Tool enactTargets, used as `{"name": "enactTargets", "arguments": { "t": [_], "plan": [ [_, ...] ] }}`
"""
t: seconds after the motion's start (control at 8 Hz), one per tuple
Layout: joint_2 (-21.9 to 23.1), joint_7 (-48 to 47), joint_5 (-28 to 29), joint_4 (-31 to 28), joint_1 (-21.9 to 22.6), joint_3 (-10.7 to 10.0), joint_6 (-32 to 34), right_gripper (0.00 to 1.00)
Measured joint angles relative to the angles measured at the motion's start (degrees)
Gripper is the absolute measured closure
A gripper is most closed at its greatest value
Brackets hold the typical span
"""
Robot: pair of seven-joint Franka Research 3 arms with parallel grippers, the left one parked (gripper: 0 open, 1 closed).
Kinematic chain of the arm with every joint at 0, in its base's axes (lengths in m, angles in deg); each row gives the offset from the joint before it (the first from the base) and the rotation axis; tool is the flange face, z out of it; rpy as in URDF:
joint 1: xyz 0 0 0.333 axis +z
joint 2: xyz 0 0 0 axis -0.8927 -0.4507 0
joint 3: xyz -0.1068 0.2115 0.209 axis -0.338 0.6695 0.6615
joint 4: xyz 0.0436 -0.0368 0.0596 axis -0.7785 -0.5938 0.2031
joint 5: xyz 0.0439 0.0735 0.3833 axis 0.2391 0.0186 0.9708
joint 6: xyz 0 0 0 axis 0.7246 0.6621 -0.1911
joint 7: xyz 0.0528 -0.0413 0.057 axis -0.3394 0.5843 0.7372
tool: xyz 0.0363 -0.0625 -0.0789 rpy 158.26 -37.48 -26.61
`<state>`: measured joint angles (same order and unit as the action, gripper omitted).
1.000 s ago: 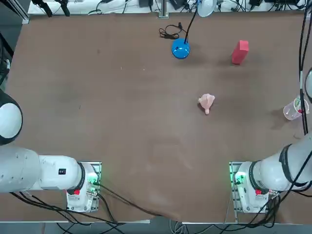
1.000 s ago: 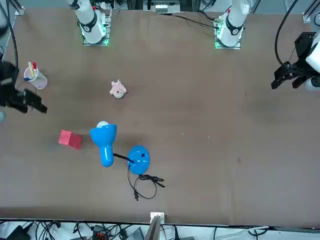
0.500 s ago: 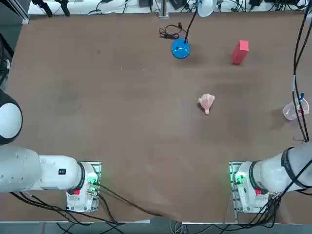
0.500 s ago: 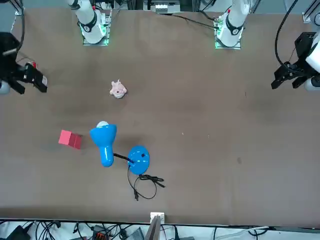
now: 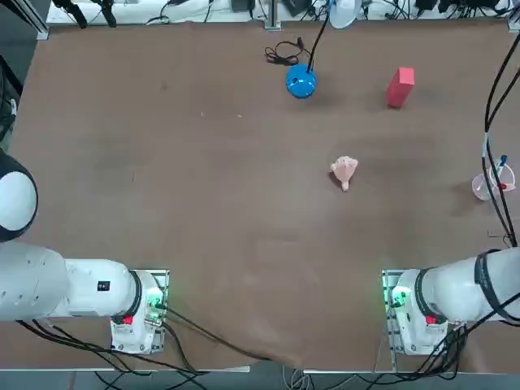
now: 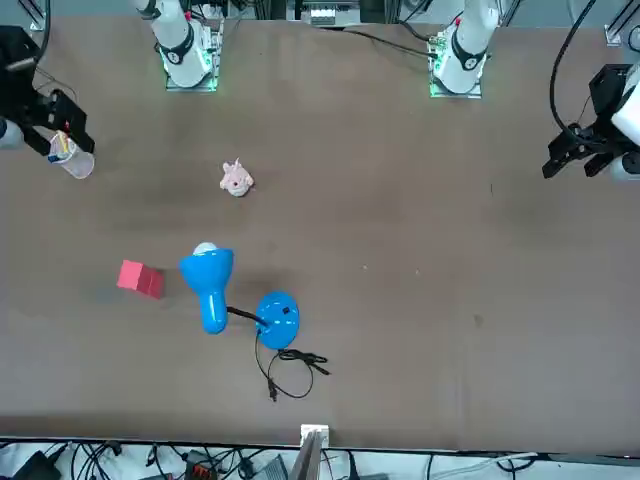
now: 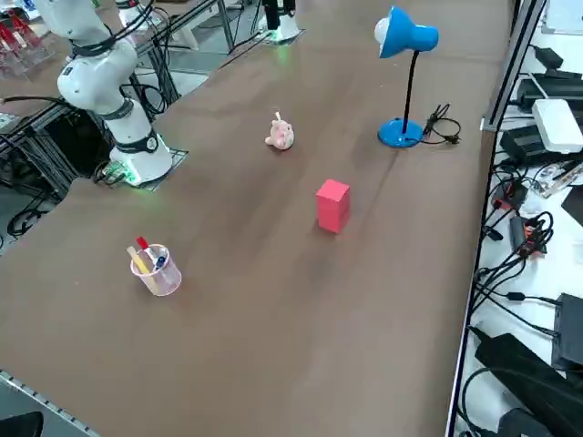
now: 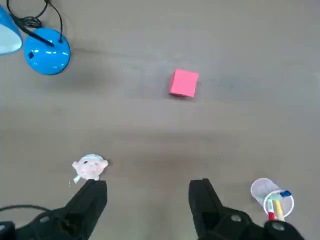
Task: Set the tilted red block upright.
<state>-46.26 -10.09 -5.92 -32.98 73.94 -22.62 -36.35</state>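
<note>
Top view, red block: I see the red block [image 5: 400, 87] on the far part of the table [image 5: 244, 187], to the right of the blue lamp's base [image 5: 301, 81].
Top view, other things: the pale pink toy [image 5: 344, 169] sits nearer me than the block; the clear cup [image 5: 483, 186] is near the right edge, partly behind cables [image 5: 492, 146].
Front view, right gripper: my right gripper [image 6: 66, 136] hangs at the picture's left, over the cup in this view and well apart from the block.
Right side view, block pose: it stands upright, on its own, between the lamp and the cup.
Right side view, cup: upright, with pens [image 7: 144, 259] in it.
Right wrist view, pincer: my 2 fingers [image 8: 89, 205] are wide apart, with only tabletop between them; the block is out beyond their tips, touched by neither.
</note>
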Motion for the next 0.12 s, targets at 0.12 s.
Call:
{"name": "enactTargets", "arguments": {
  "t": [0.12],
  "plan": [
    [0.56,-0.02,0.0,-0.51,-0.01,-0.04,0.0,0.0]
  ]
}}
